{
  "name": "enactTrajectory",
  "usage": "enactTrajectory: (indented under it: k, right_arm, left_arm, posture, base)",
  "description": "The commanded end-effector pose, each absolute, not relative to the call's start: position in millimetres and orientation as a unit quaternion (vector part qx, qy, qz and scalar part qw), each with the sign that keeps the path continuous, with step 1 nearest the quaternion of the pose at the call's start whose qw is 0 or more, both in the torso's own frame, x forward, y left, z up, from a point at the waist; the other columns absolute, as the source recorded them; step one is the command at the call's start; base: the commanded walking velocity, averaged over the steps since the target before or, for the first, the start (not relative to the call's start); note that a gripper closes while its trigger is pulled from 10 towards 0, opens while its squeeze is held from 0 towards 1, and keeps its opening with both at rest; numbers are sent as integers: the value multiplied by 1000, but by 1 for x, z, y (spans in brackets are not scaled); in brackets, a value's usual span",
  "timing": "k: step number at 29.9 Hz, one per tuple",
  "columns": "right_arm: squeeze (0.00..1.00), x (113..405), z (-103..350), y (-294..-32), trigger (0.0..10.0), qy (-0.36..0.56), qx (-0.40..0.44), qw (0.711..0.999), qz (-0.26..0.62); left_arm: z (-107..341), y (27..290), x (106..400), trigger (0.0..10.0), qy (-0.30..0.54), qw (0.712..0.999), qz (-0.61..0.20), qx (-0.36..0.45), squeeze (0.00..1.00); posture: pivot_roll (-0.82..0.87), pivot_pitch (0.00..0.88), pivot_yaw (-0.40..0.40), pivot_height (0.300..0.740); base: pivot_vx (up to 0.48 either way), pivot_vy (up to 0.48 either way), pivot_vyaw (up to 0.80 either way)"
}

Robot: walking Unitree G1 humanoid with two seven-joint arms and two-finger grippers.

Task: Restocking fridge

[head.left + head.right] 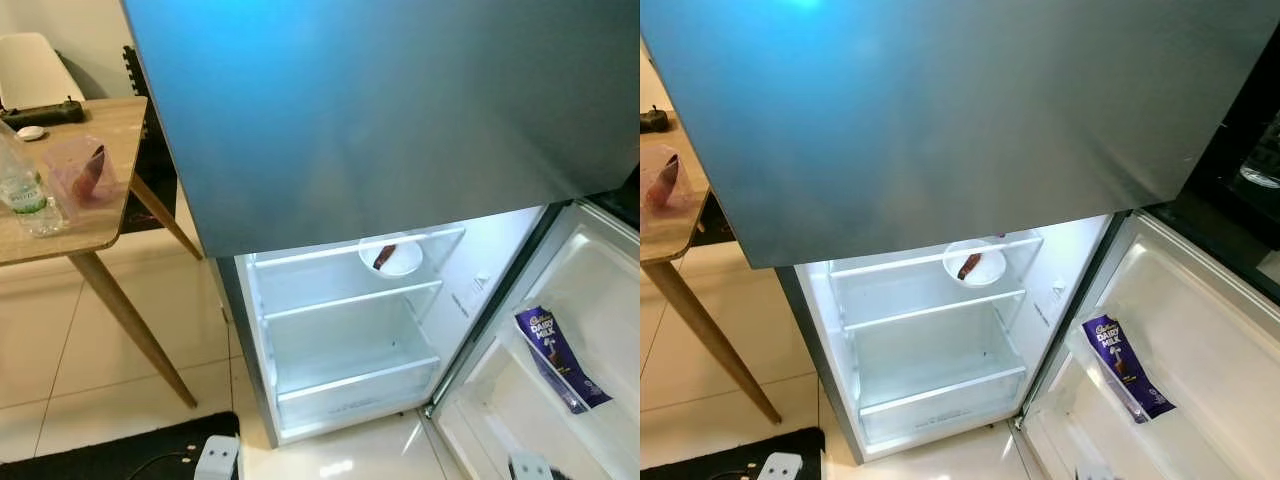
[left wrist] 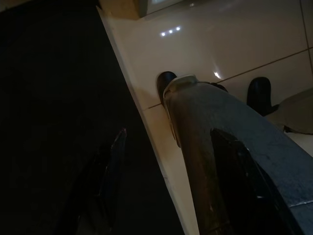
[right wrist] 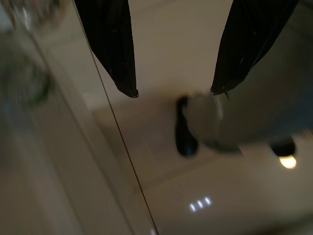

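Observation:
The steel fridge stands before me with its lower door swung open to the right. On the glass shelf below the top one sits a white bowl holding a brown item. A purple Dairy Milk chocolate bar leans in the door shelf. The shelves below the bowl hold nothing. My left gripper hangs open over the floor beside my leg. My right gripper also hangs open above the tiles, nothing between its fingers.
A wooden table stands to the left with a water bottle, a pink tub and a black device. A black mat lies on the cream tile floor by the fridge's left corner.

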State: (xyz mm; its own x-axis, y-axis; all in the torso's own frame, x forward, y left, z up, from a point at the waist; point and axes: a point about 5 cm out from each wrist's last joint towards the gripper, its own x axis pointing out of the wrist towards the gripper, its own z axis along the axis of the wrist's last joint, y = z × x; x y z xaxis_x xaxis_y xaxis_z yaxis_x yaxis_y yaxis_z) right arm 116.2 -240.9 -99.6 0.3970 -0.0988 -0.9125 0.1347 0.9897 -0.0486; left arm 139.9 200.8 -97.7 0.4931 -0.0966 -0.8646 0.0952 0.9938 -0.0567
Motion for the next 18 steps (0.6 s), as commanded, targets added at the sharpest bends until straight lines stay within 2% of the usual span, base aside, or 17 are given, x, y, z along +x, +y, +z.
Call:
enactTrajectory:
  k: [1, 18]
  right_arm:
    - [0, 112, -101, -242, 10000, 552, 10, 830, -77]
    - [0, 121, -99, -241, 10000, 547, -3, 834, -78]
  left_arm:
    - [-102, 201, 130, 10000, 518, 854, -50, 3, 0]
    - [-102, 196, 134, 10000, 522, 850, -63, 36, 0]
  posture:
    - [-17, 24, -21, 740]
    - [-24, 5, -15, 740]
  base:
    - [0, 0, 0]
    - [0, 0, 0]
